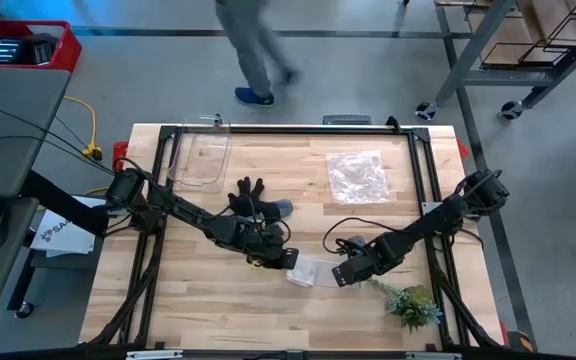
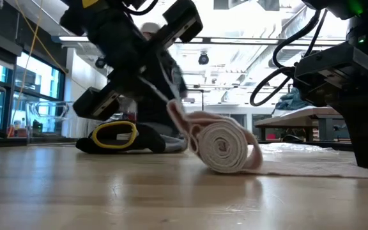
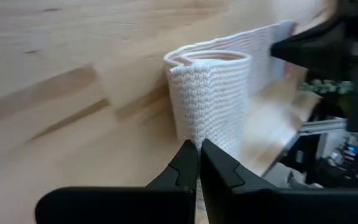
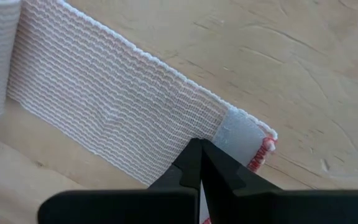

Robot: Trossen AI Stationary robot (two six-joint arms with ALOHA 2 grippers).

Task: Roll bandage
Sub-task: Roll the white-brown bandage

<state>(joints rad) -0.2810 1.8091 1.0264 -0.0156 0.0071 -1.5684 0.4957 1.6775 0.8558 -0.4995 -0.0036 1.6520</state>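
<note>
Pale wood table carries the bandage, mostly wound, its roll standing on edge mid-table. Left claw pinches the outer wrap shut; right claw clamps the flat tail by its fastener patch. Next, I judge: wind in that last length

Left gripper fingers pressed together; right gripper likewise (both arms angled inward, low).
</note>
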